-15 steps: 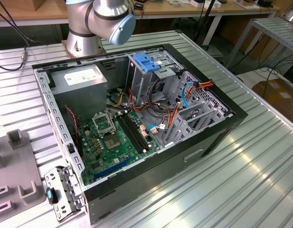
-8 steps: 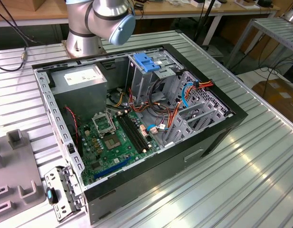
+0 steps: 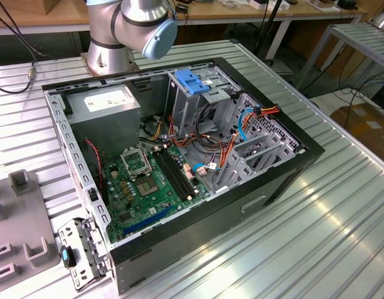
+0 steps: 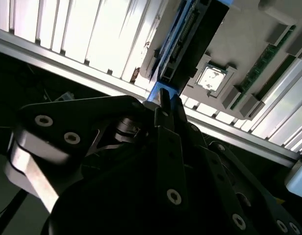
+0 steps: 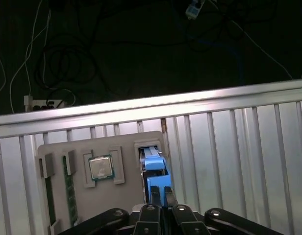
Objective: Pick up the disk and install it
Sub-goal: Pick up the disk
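The disk (image 5: 155, 172) stands on edge in a slot of a grey holder tray (image 5: 126, 147) on the ribbed metal table; its blue rail and end tab face the camera. In the second wrist view the disk (image 4: 192, 34) shows as a dark slab with a blue edge, running away from the fingers. My gripper (image 5: 160, 198) is right at the disk's near end, and its two fingers are pressed together on the blue end tab. That same pinch on the tab appears at my gripper (image 4: 162, 100) in the second wrist view.
The tray also holds a processor chip (image 5: 99, 167) and a memory stick (image 5: 68, 178). In the exterior view the open computer case (image 3: 179, 156) lies on the table, with a pale-blue latch plate (image 3: 191, 81) on its drive cage. The arm's base (image 3: 129, 28) stands behind it.
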Tool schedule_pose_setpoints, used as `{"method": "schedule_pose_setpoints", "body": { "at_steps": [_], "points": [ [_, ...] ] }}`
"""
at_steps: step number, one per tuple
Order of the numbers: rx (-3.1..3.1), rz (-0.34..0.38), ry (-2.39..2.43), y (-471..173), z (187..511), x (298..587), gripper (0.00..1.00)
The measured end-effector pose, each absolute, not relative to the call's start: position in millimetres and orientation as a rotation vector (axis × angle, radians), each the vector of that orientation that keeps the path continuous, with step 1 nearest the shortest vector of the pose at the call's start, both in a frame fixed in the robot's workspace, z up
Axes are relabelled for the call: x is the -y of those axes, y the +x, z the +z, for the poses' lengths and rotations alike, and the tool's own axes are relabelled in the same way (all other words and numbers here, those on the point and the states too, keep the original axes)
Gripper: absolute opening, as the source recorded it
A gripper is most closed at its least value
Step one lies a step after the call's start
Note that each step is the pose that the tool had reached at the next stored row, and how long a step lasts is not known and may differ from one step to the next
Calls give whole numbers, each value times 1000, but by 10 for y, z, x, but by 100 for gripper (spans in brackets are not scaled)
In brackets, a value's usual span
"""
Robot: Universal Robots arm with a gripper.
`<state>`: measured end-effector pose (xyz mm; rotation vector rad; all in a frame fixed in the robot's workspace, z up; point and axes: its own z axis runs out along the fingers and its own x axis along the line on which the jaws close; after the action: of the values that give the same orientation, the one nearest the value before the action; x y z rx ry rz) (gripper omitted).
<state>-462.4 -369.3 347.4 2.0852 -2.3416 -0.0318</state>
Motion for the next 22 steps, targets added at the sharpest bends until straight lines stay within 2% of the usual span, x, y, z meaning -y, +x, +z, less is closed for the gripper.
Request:
{"method": "schedule_pose_setpoints", "body": {
  "at_steps": [1,2,5,7,10,11,17,20,22],
  "points": [
    [2336,-28,2095,-4627,3474,3697,18],
    [2333,-26,2099,-4633,3473,3699,25],
    [2332,-23,2103,-4643,3468,3700,26],
    [2332,-23,2103,-4644,3468,3700,38],
    [2331,-22,2103,-4644,3466,3700,39],
    [2331,-21,2102,-4644,3461,3700,46],
    [2323,-8,2099,-4644,3375,3701,46],
    [2299,-3,2122,-4676,3083,3702,46],
    [2283,-2,2139,-4676,3014,3702,46]
  ]
}}
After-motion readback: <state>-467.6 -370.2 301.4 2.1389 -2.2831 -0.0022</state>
